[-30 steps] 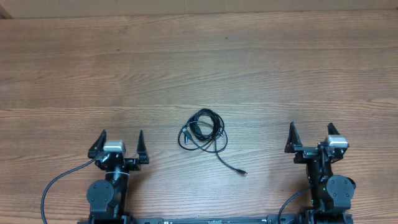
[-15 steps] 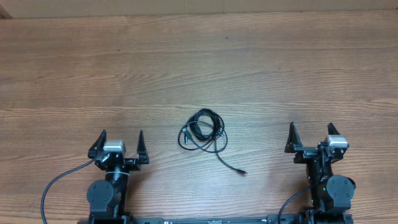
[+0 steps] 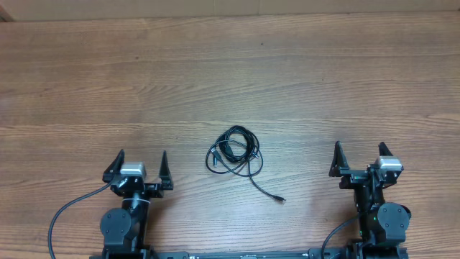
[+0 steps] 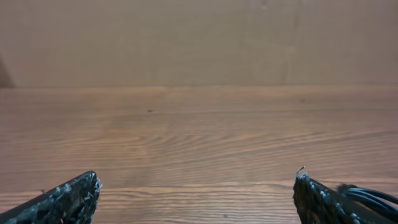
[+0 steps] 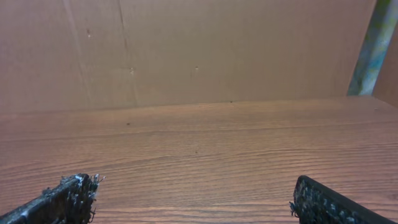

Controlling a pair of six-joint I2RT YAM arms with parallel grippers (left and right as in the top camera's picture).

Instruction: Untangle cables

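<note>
- The wooden table (image 3: 230,72) fills the overhead view. Its grain runs from 9 to 3 o'clock.
- A plain brown board wall (image 5: 186,50) stands along the table's 12 o'clock edge. In the right wrist view a pale greenish strip (image 5: 373,43) leans at its 2 o'clock corner (what it is, I cannot tell).
- Both arm bases sit at the 6 o'clock edge. A thick black lead (image 3: 61,216) curls off the left base toward 8 o'clock, and another thick lead (image 3: 334,234) is beside the right base.
- The left gripper (image 3: 141,155) points to 12 o'clock with its jaws spread wide and nothing between them. In its own camera the fingertips (image 4: 68,199) frame bare wood, with a bit of the black cables beside the right fingertip.
- The right gripper (image 3: 360,150) also points to 12 o'clock, spread wide and holding nothing. Its fingertips (image 5: 68,199) sit low in its own view over bare board.
- The cables (image 3: 233,152) lie just toward 6 o'clock from the table's centre, knotted into one small bundle of overlapping loops. They are between the grippers and well apart from both, with the left gripper at their 9 o'clock and the right at their 3 o'clock. Bare table lies between each gripper and the bundle.
- One loose tail leaves the bundle toward 5 o'clock and ends in a small plug (image 3: 281,198).
- A short plug end (image 3: 211,162) pokes out at the bundle's 8 o'clock side.
</note>
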